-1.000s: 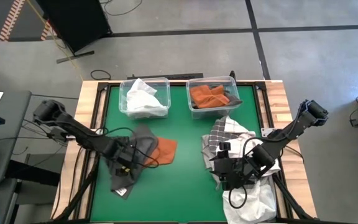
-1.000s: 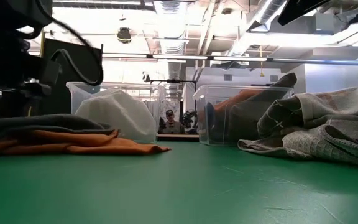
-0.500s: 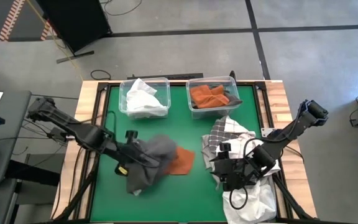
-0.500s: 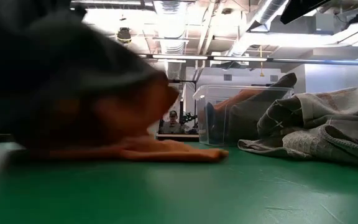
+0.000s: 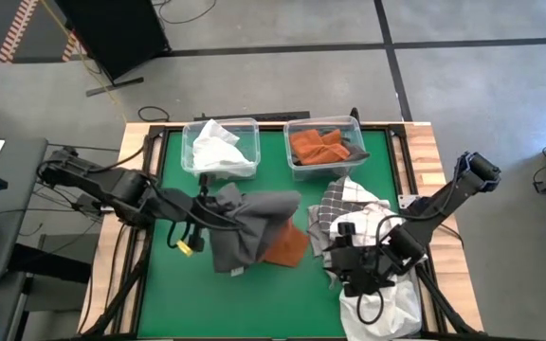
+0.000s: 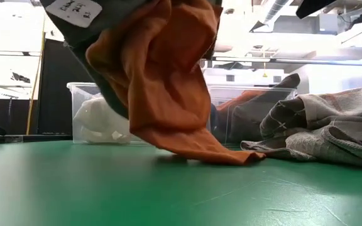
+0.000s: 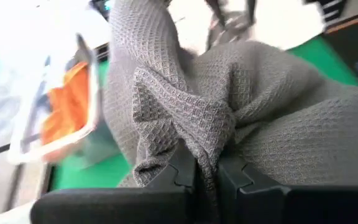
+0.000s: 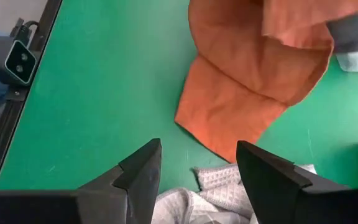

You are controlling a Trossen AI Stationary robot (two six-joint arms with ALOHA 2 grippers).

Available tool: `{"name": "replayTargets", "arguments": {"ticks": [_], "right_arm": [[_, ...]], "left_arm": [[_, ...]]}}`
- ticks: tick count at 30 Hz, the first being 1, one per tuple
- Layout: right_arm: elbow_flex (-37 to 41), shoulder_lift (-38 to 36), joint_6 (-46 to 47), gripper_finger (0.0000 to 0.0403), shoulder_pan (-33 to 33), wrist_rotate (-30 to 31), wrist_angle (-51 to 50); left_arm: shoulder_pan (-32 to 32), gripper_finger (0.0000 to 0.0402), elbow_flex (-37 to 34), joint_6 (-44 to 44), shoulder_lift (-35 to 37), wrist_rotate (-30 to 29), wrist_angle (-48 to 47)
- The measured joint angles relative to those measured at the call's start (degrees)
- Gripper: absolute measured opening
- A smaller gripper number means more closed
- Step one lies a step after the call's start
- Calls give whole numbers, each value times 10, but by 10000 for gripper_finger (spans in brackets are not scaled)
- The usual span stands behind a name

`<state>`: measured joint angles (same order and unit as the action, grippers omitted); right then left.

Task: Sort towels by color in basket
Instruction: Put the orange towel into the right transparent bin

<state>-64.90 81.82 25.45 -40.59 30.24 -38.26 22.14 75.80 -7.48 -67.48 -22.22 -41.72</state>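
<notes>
My left gripper (image 5: 218, 210) is shut on a dark grey waffle towel (image 5: 249, 225), raised above the middle of the green table. An orange towel (image 6: 168, 81) hangs up with it, wrapped partly in the grey cloth. The orange towel's lower end (image 6: 228, 156) lies on the table. My right gripper (image 8: 197, 162) hovers open at the right, over a pile of checked (image 5: 344, 204) and white towels (image 5: 391, 303). Two clear baskets stand at the far edge. One (image 5: 221, 147) holds a white towel, the other (image 5: 325, 147) orange and dark grey ones. My left gripper pinches a thin fold of the dark grey towel (image 7: 207, 146) between its two fingers. The fingers come from the table's left, slanting down. The towel hangs below and beyond them, clear of the table, carrying the orange towel along.
The checked and white towel pile (image 6: 332, 129) fills the table's right side, up to its near right corner. A camera box (image 8: 14, 59) sits at the table's rim. Bare green mat (image 5: 173, 294) lies at the near left.
My left gripper has risen and gone toward the table's right and far edge, tipping up. The dark grey towel has come off the table with it. The orange towel has been dragged up and rightward, its lower end still on the mat.
</notes>
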Motion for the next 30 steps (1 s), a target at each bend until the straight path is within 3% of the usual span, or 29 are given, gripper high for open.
{"name": "replayTargets", "arguments": {"ticks": [4, 19, 25, 30], "right_arm": [[0, 0, 5, 239, -7, 1, -3], [2, 0, -5, 239, 13, 26, 31], [87, 0, -65, 239, 56, 26, 219], [200, 1, -127, 244, 115, 21, 486]], "left_arm": [[0, 21, 11, 6, 0, 41, 4], [0, 29, 11, 11, 0, 80, 49], [0, 12, 12, -15, -7, 63, 48], [0, 10, 12, -21, -29, 62, 48]]}}
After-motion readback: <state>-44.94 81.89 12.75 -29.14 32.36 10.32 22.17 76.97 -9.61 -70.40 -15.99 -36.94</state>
